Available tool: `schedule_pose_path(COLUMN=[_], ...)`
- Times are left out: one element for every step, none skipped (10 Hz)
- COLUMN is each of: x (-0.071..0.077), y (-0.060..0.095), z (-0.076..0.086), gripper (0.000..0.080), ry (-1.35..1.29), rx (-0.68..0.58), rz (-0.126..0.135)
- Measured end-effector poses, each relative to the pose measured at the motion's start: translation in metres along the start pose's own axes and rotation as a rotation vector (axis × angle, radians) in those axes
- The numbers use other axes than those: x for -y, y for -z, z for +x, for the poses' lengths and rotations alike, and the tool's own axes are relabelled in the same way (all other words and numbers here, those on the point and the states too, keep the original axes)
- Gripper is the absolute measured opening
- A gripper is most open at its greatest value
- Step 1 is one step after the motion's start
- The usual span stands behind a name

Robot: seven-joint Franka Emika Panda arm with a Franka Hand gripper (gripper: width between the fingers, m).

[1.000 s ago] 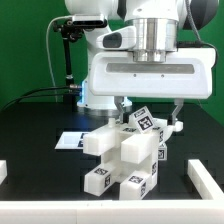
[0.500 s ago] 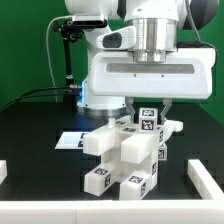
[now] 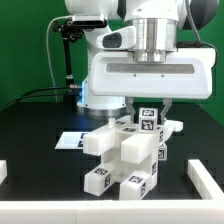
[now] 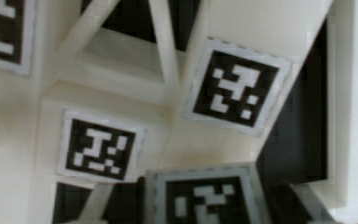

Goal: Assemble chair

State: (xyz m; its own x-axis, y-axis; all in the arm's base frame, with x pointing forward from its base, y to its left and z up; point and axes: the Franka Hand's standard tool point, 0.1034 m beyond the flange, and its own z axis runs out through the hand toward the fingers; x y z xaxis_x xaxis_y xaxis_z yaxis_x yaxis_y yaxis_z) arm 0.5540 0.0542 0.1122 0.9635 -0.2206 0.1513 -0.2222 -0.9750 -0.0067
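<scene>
The jaws stand partly closed, one pressed to each side of the top piece (image 3: 150,120) of the chair (image 3: 125,158), a small white block with a black-and-white tag facing the camera. They seem to have hold of it. They hang straight down from the wide white wrist of the robot arm (image 3: 150,65), right above the cluster.

The chair is a stack of white blocky parts standing on the black desk (image 3: 40,175), near the middle of the exterior view. Several blocks lean against each other at angles, and tags show on their front and lower faces. The held piece sits at the top of the stack, toward the exterior view's right.

The marker board (image 3: 70,140) lies flat on the desk behind the chair, toward the exterior view's left.

The wrist view is a blurred close look at white parts crossing at angles, with a tag (image 4: 243,88) on one face and others beside it.
</scene>
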Motion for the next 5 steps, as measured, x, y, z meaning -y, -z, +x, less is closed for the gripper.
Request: schedule_pose_path(x=[0.0, 0.0, 0.0, 0.0, 0.0], y=[0.0, 0.0, 0.0, 0.0, 0.0], z=[0.0, 0.0, 0.0, 0.0, 0.0], gripper=[0.0281, 0.0281, 0.0281, 0.0281, 0.0281], ry=[0.0, 0.0, -0.006, -0.02, -0.02], rx=[0.0, 0.0, 0.0, 0.0, 0.0], rz=[0.0, 0.0, 0.0, 0.0, 0.0])
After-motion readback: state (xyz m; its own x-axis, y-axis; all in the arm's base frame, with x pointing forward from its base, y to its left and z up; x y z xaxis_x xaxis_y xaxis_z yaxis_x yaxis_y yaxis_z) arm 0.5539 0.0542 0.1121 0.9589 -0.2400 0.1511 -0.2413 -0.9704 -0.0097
